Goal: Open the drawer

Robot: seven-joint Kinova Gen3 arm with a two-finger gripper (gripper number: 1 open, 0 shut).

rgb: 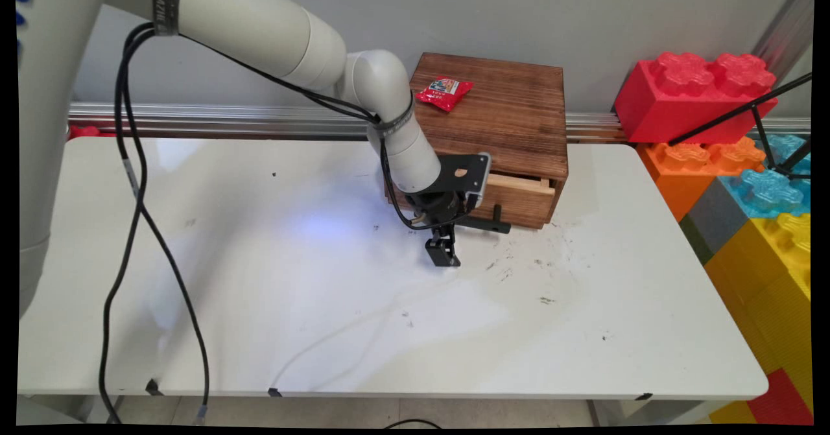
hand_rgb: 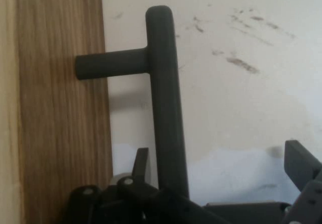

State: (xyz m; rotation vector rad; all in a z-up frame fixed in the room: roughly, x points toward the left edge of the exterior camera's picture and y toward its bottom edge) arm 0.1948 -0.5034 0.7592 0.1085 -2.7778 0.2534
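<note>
Hanging over the middle of the table, the gripper (rgb: 445,251) is seen with fingers spread, one either side of the black handle (hand_rgb: 163,98) of the wooden box's (rgb: 512,117) slightly open drawer (rgb: 519,196); a red packet (rgb: 444,93) lies on top.

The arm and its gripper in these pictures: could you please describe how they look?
The arm is made of thick, rounded white segments. Black cables hang from it, strapped on by grey bands. A black plate sits at its wrist, and the gripper is black, with two jointed fingers.
</note>
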